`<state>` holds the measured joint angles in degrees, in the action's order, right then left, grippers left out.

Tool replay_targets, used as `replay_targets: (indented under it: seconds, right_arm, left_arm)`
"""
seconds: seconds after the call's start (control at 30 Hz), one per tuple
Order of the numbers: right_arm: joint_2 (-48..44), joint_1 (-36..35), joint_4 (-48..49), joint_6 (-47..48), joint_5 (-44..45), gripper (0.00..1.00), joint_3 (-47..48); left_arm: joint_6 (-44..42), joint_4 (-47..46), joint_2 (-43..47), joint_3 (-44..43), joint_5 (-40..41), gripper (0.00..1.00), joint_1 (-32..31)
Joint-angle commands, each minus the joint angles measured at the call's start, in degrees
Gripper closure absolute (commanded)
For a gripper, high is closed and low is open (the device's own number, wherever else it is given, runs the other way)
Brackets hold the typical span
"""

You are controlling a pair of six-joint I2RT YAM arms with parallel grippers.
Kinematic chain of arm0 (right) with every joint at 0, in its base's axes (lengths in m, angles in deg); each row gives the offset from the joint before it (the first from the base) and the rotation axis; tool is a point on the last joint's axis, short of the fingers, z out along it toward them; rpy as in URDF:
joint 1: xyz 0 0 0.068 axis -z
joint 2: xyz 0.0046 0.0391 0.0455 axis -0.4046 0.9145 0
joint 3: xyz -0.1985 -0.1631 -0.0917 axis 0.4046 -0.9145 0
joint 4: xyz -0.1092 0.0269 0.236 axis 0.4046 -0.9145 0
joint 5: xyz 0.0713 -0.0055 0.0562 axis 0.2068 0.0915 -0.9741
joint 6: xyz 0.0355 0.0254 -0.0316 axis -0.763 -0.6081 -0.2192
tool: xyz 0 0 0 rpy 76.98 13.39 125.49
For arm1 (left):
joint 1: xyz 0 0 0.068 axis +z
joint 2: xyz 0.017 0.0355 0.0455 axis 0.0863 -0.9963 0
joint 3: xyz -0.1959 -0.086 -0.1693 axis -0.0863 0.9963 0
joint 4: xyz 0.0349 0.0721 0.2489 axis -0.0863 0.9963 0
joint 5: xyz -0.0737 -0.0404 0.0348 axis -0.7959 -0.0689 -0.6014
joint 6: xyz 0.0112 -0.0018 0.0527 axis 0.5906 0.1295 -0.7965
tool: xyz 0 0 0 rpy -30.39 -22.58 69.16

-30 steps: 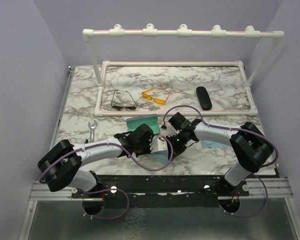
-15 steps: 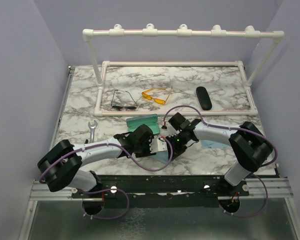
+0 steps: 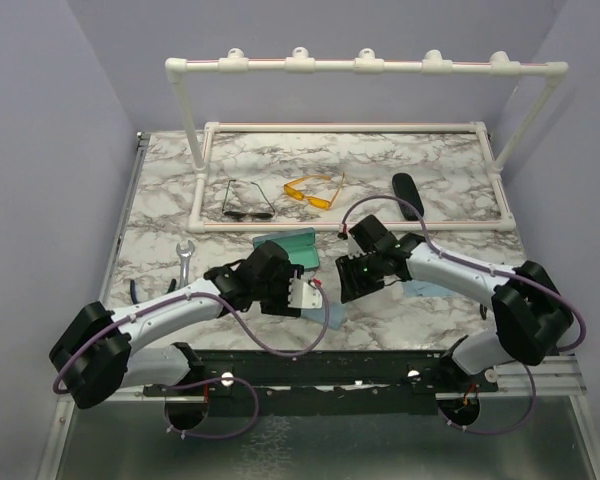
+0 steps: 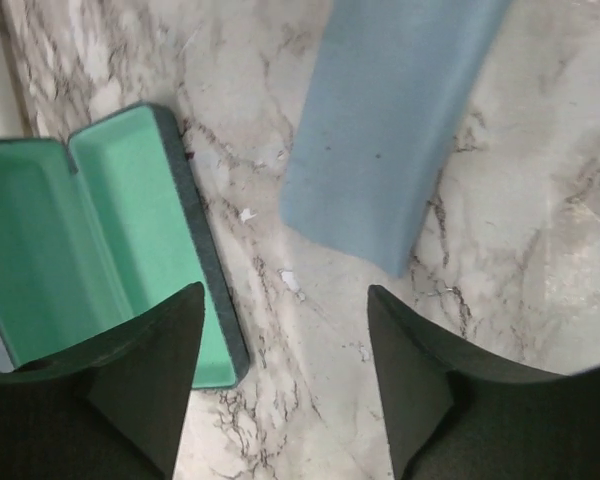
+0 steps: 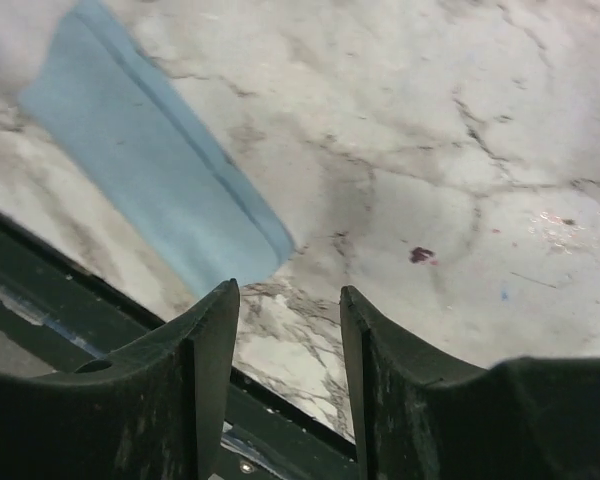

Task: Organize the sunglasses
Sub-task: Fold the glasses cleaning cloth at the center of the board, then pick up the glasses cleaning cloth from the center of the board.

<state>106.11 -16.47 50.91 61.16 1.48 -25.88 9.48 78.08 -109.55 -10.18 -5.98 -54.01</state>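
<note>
Top external view: a marble desk (image 3: 155,250) carries a white pipe frame (image 3: 365,65) whose rectangular base covers its far half. Both arms reach inward over the near half. The left gripper (image 3: 302,296) has its jaws spread wide and holds nothing; the left wrist view shows marble and the edge of the teal case between them. The right gripper (image 3: 345,275) also has its jaws parted and empty, pointing toward the near edge. An open teal case (image 3: 285,245) lies at mid-desk, just outside the frame base, with a grey-blue flat sleeve (image 4: 390,130) near it. A black oval case (image 3: 407,192) sits inside the base toward the right edge. The dark wire sunglasses (image 3: 248,200) and the yellow-orange sunglasses (image 3: 313,193) lie side by side inside the base, left of centre, apart. A small wrench (image 3: 184,262) rests near the left edge.
</note>
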Motion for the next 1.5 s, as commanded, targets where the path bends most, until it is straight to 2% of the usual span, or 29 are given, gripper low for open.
replay_targets:
  seconds: [0.0,0.1,0.2,0.3,0.47,0.63,0.73,1.1,1.23,1.47]
  right_arm:
    - [-7.35,-3.95,10.97,2.87,-6.28,0.5,-5.5]
    - [-15.8,-9.91,22.28,4.66,-3.01,0.51,-13.71]
    - [-20.43,-13.69,28.44,6.63,0.04,0.52,-18.91]
    - [-20.9,-15.46,31.55,4.61,3.17,0.53,-21.45]
    - [-15.09,-19.41,30.08,-0.52,8.28,0.55,-20.8]
    - [-16.6,-19.94,32.44,-5.34,10.38,0.56,-23.94]
    - [-16.76,-20.05,31.76,-5.85,11.97,0.58,-23.92]
    - [-16.01,-22.45,31.49,-5.54,16.6,0.59,-24.57]
    - [-16.3,-22.68,32.44,-3.3,16.7,0.59,-24.65]
    - [-18.97,-22.88,41.22,3.6,17.49,0.56,-29.0]
  left_arm:
    - [-15.16,4.7,3.08,4.04,-12.41,0.39,0.35]
    - [-18.97,3.71,3.47,6.21,-15.05,0.45,0.29]
    - [-15.2,-0.93,1.75,6.73,-14.25,0.51,0.27]
    - [-13.54,-4.88,0.75,7.82,-12.87,0.56,0.28]
    - [-15.1,-6.58,0.16,10.37,-13.65,0.6,0.27]
    - [-14.93,-7.19,-2.53,10.38,-12.33,0.6,0.16]
    - [-11.76,-9.9,-3.31,10.35,-11.08,0.58,0.18]
    - [-12.43,-9.36,-4.22,11.29,-10.59,0.82,0.18]
    - [-12.11,-9.34,-3.74,10.68,-10.35,0.99,0.16]
    - [-9.88,-7.1,-2.41,7.92,-8.71,1.0,0.17]
